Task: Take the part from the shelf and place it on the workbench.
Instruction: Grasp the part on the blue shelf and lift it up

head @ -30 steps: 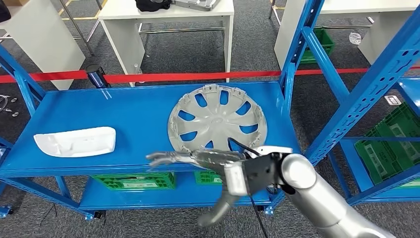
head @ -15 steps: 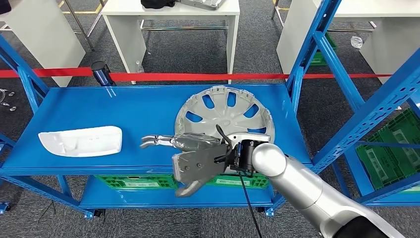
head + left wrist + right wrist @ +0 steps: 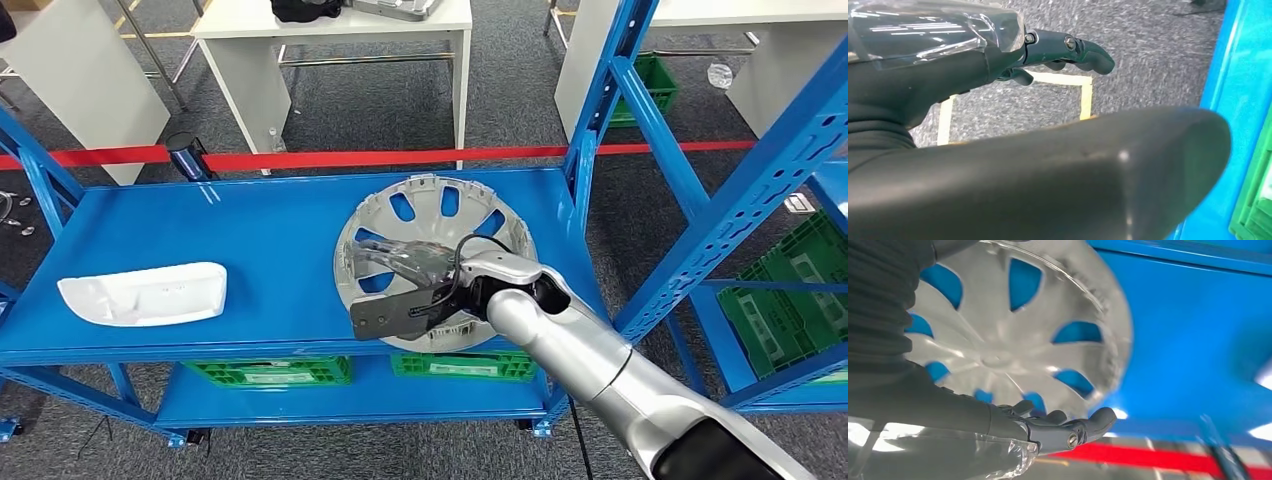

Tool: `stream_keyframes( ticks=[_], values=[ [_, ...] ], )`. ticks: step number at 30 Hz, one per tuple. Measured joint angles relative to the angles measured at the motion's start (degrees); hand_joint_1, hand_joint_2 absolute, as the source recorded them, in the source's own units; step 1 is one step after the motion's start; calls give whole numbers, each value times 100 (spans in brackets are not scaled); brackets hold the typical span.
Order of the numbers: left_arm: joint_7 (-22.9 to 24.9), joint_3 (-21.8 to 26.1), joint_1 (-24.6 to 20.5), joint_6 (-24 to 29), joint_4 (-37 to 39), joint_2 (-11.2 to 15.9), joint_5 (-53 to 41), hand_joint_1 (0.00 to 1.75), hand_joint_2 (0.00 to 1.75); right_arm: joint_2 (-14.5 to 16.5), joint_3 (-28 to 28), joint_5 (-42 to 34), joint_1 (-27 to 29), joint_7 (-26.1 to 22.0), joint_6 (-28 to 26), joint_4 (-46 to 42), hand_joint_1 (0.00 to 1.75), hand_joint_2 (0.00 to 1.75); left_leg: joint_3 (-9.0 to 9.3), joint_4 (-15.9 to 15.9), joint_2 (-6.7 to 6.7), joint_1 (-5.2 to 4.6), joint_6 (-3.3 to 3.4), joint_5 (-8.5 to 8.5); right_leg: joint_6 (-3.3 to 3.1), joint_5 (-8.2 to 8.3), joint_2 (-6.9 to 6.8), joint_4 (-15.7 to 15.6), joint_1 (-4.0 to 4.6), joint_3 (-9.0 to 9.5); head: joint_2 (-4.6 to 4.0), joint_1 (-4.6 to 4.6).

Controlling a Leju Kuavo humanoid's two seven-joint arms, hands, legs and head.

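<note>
A silver hubcap (image 3: 470,215) lies flat on the blue shelf (image 3: 270,240), right of its middle. My right hand (image 3: 405,285) reaches over the hubcap's near half, palm down and fingers spread, holding nothing; whether it touches the hubcap I cannot tell. In the right wrist view the hubcap (image 3: 1013,335) lies close under the hand (image 3: 1048,430), whose dark fingers stretch out past the rim. A white moulded part (image 3: 145,293) rests at the shelf's left end. My left hand (image 3: 998,125) hangs over grey floor, thumb and fingers apart with nothing in them.
Green crates (image 3: 270,368) sit on the lower shelf level. A blue upright (image 3: 600,110) stands just right of the hubcap, with a second blue rack (image 3: 770,170) beyond. A red tape (image 3: 330,157) runs behind the shelf, with white tables (image 3: 340,30) farther back.
My right hand has moved forward over the hubcap. The picture has shifted slightly as the camera moved.
</note>
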Motion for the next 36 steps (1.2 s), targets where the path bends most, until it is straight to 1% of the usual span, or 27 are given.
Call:
stream_keyframes(
  ticks=[1, 2, 4, 6, 7, 8, 10, 11, 12, 13, 14, 15, 16, 17, 18, 20, 22, 23, 24, 26, 27, 28, 29, 31, 32, 33, 36],
  values=[
    [-7, -11, -9, 11, 4, 13, -3, 0, 0, 7, -20, 44, 23, 0, 52, 54, 0, 175, 181, -373, 3, -15, 31, 137, 10, -5, 7, -1, 15, 3, 0, 1],
    [-13, -20, -20, 17, 6, 24, -7, 0, 0, 13, -32, 68, 46, -1, 95, 104, 0, 175, 305, -612, 6, -31, 57, 203, 25, -9, 11, -3, 25, 2, 0, 1],
    [-21, -33, -36, 23, 9, 44, -13, 0, 0, 17, -37, 91, 107, -2, 137, 191, 0, 175, 367, -713, 7, -60, 90, 197, 73, -8, 11, -18, 36, 0, 0, 1],
    [-27, -42, -39, 25, 11, 56, -13, 0, 0, 23, -48, 104, 160, -2, 143, 250, 0, 175, 409, -780, 7, -41, 150, 237, 127, -25, 4, -2, 34, -15, 0, 7],
    [-28, -45, -41, 26, 13, 58, -14, 0, 0, 25, -58, 105, 168, -2, 148, 273, 0, 175, 434, -821, 10, -29, 183, 261, 136, -88, 0, 115, 36, -76, 0, 10],
    [-30, -49, -45, 31, 15, 58, -14, 0, 0, 26, -68, 97, 172, 0, 173, 299, 0, 175, 458, -856, 14, -16, 209, 281, 130, -202, -5, 357, 38, -196, 0, 14],
    [-31, -70, -52, 52, 21, 62, -14, 0, 0, 24, -82, 27, 199, 20, 308, 373, 0, 175, 463, -865, 15, -20, 228, 285, 105, -507, -8, 1138, 36, -577, 0, 16],
    [-31, -82, -53, 76, 30, 68, -14, 0, 0, 22, -84, -35, 232, 37, 404, 427, 0, 175, 463, -863, 13, -23, 230, 283, 111, -605, -9, 1473, 35, -749, 0, 16],
    [-31, -94, -53, 100, 42, 74, -14, 0, 0, 19, -85, -106, 273, 54, 484, 485, 0, 175, 463, -861, 8, -24, 231, 281, 136, -629, -9, 1635, 34, -841, 0, 17],
    [-31, -104, -52, 126, 57, 80, -14, 0, 0, 17, -87, -175, 312, 66, 534, 539, 0, 175, 464, -857, 2, -24, 228, 279, 174, -571, -12, 1573, 33, -824, 0, 18],
    [-30, -117, -52, 153, 76, 87, -14, 0, 0, 15, -97, -259, 346, 72, 559, 595, 0, 175, 464, -845, -4, -23, 219, 272, 220, -429, -17, 1242, 30, -668, 0, 18],
    [-30, -132, -52, 172, 92, 93, -14, 0, 0, 13, -116, -345, 369, 74, 561, 640, 0, 175, 462, -823, -9, -25, 202, 259, 252, -271, -25, 790, 26, -448, 0, 19],
    [-31, -148, -52, 188, 105, 103, -13, 0, 0, 11, -144, -447, 390, 75, 560, 681, 0, 175, 454, -796, -12, -36, 177, 238, 251, -139, -31, 399, 29, -243, 0, 16],
    [-31, -164, -52, 201, 118, 117, -11, 0, 0, 5, -182, -567, 414, 78, 559, 720, 0, 175, 445, -769, -14, -47, 148, 216, 225, -43, -35, 105, 33, -86, 0, 14],
    [-31, -174, -51, 208, 127, 129, -9, 0, 0, -5, -226, -683, 441, 82, 559, 752, 0, 175, 439, -751, -15, -57, 124, 200, 180, -14, -36, -3, 42, -26, 0, 10],
    [-31, -189, -48, 217, 155, 153, -5, 0, 0, -40, -324, -892, 500, 99, 564, 804, 0, 175, 434, -737, -14, -55, 83, 185, 92, -1, -30, -2, 52, -20, 0, 7],
    [-33, -222, -47, 229, 194, 173, -5, 0, 0, -78, -426, -1011, 522, 122, 593, 843, 0, 175, 371, -617, -7, -34, 31, 95, 37, 8, -25, -13, 32, -10, 0, 0],
    [-37, -250, -48, 243, 216, 186, -3, 0, 0, -95, -466, -1037, 521, 135, 621, 857, 0, 175, 268, -402, -3, -22, -1, -32, 15, 12, -24, -18, 17, -4, 0, -8],
    [-41, -284, -50, 264, 244, 202, -1, 0, 0, -113, -497, -1048, 520, 145, 657, 873, 0, 175, 110, -74, 0, -12, -31, -202, 1, 11, -23, -17, 15, -1, 0, -16],
    [-47, -352, -54, 315, 311, 230, 15, 0, 0, -160, -518, -1037, 538, 165, 741, 907, 0, 175, -267, 707, 2, 0, -68, -520, -15, 6, -24, -14, 20, -1, 0, -23],
    [-48, -388, -54, 341, 346, 240, 30, 0, 0, -186, -517, -1025, 557, 171, 781, 923, 0, 175, -383, 928, 3, 1, -71, -564, -17, 5, -24, -13, 24, 0, 0, -23],
    [-48, -421, -55, 362, 377, 249, 45, 0, 0, -212, -515, -1012, 578, 174, 815, 937, 0, 175, -398, 930, 3, 0, -63, -499, -17, 4, -22, -13, 29, 2, 0, -23],
    [-48, -455, -59, 384, 401, 260, 60, 0, 0, -234, -511, -1001, 594, 174, 836, 947, 0, 175, -295, 696, 4, -2, -42, -337, -17, 3, -17, -13, 36, 7, 0, -23],
    [-48, -509, -74, 409, 432, 296, 70, 0, 0, -264, -506, -990, 608, 173, 854, 956, 0, 175, 107, -118, 5, -27, 42, 33, -13, 2, -1, -13, 58, 18, 0, -22],
    [-48, -535, -83, 416, 446, 314, 72, 0, 0, -278, -504, -988, 609, 173, 854, 958, 0, 175, 270, -442, 10, -47, 83, 131, -6, 0, 4, -12, 71, 17, 0, -21],
    [-49, -559, -91, 418, 458, 331, 72, 0, 0, -290, -503, -988, 613, 173, 854, 961, 0, 175, 365, -631, 15, -69, 115, 162, 5, -1, 6, -12, 78, 11, 0, -20],
    [-50, -601, -100, 419, 490, 361, 72, 0, 0, -320, -501, -988, 628, 173, 856, 968, 0, 175, 423, -749, 25, -88, 174, 170, 72, -3, 0, -10, 73, -8, 0, -20]
  ],
)
